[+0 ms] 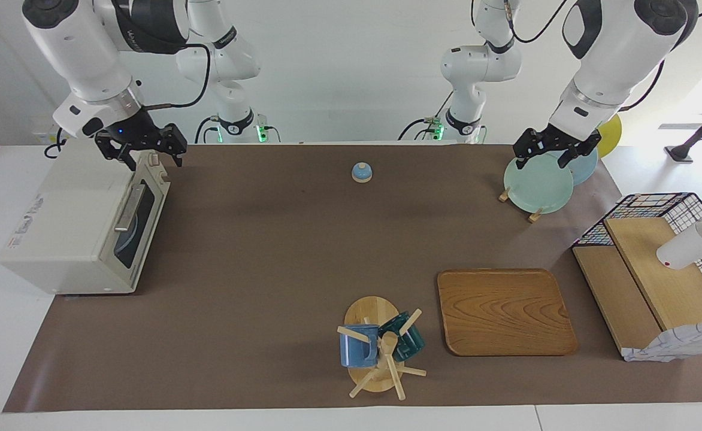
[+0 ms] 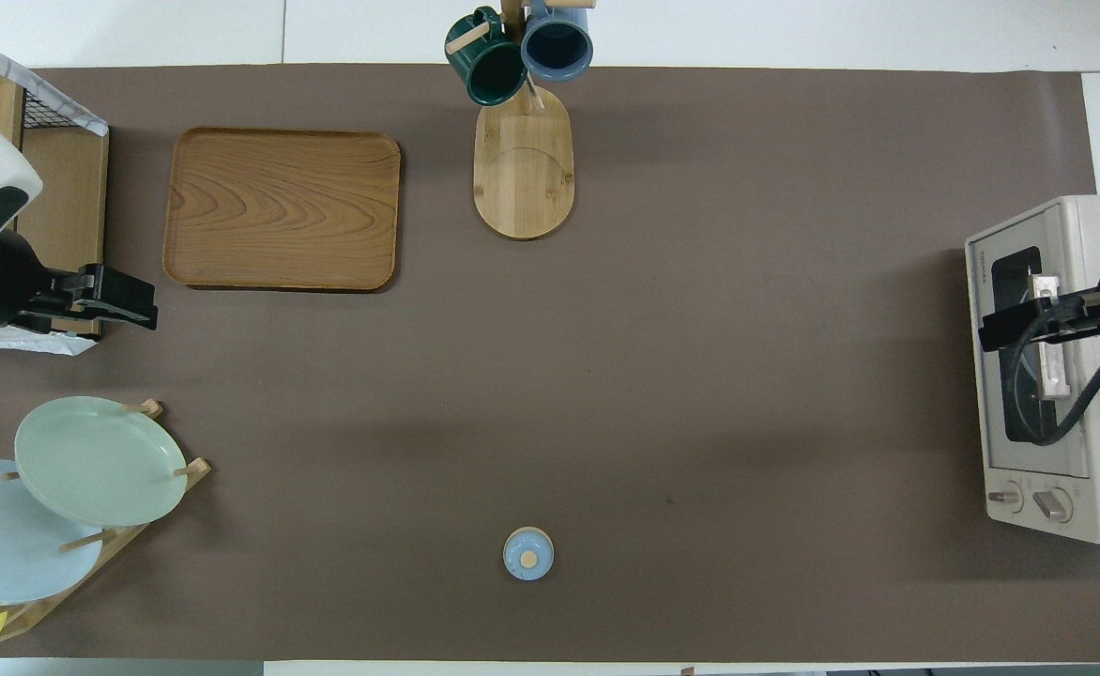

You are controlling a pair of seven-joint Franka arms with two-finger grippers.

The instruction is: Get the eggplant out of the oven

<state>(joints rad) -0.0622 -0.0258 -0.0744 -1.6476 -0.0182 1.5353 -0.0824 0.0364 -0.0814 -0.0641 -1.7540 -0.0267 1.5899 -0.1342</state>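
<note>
Room aplenty on the brown mat (image 1: pixel 267 239): wide bare stretch from oven (image 1: pixel 69 227) to wooden tray (image 1: pixel 504 311), broken only by the mug tree and a small blue dome (image 1: pixel 362 172) with a pale knob, nearer the robots.

Oven at the right arm's end of the table, boxy and cream-white, straddling the mat's edge. Door shut, silver bar handle across dark glass, two knobs beside it. Eggplant hidden, not to be made out through the glass in either view.

Right gripper (image 1: pixel 147 157) raised over the oven's top edge nearest the robots; open. Left gripper (image 1: pixel 551 157) raised over the mat between the tray and the pale green plate (image 1: pixel 536 185) in the wooden rack; likewise open.

Tray flat, grained, round-cornered, nothing on it. Beside it, a wooden mug tree (image 1: pixel 372 344) carrying a blue mug (image 1: pixel 357 347) and a dark green mug (image 1: pixel 405 338).
</note>
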